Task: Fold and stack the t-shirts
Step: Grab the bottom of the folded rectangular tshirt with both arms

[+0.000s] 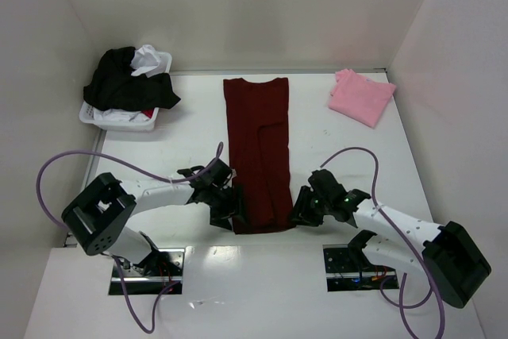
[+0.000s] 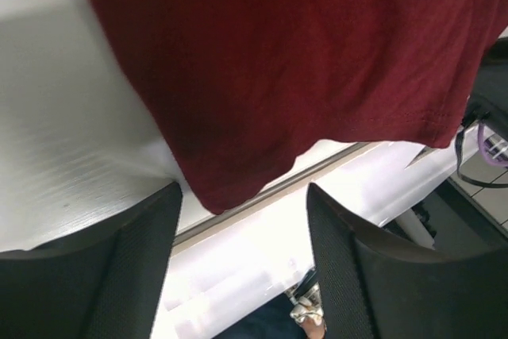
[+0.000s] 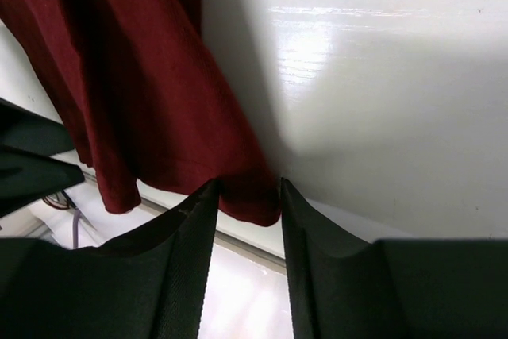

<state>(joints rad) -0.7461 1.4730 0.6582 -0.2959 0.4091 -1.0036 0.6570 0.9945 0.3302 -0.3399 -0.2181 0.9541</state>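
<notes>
A dark maroon t-shirt [image 1: 258,148] lies flat in a long narrow fold down the middle of the table, its hem at the near edge. My left gripper [image 1: 230,208] is at the hem's left corner. In the left wrist view the jaws [image 2: 242,188] are wide open and the shirt's corner [image 2: 302,61] lies just ahead of the gap. My right gripper [image 1: 302,210] is at the hem's right corner. Its jaws [image 3: 248,184] are open by a narrower gap, and the shirt's corner [image 3: 135,93] sits between the fingertips. A folded light pink t-shirt [image 1: 361,95] lies at the back right.
A white plastic bin [image 1: 119,121] at the back left holds a heaped black t-shirt [image 1: 127,81] and white cloth [image 1: 149,59]. White walls close in the table on three sides. The near table edge runs close to both grippers.
</notes>
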